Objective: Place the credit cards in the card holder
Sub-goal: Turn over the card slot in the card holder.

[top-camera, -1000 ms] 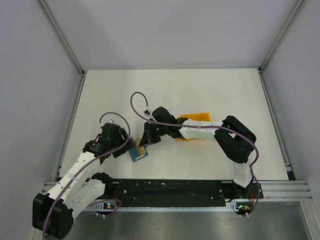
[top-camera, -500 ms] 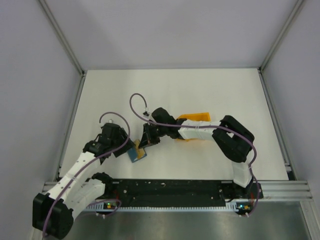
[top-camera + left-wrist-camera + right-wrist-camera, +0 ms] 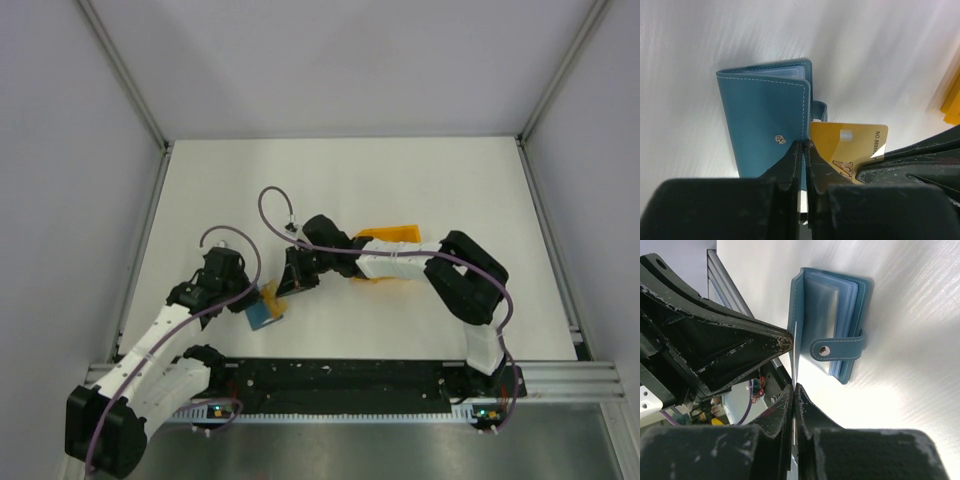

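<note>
**Holder gripped, card at its mouth but not in**

Across the white table (image 3: 400,180), the pair of arms has barely shifted: within the last second the left gripper has closed in place, and the right arm has moved only slightly. The orange tray (image 3: 400,234) lies behind the right arm, well apart from the work.

The teal card holder (image 3: 262,314) is lifted open. The left gripper (image 3: 803,150) is clenched on its cover edge, just beside the snap. The right gripper (image 3: 794,390) is pinched on the gold card (image 3: 847,145), which is seen edge-on from the right wrist and meets the cover's lip.

Most of the card's face is outside the holder, so insertion looks barely started. Both grippers' fingertips nearly touch there, so there is little slack. The near rail is close; the free room is toward the far side.
</note>
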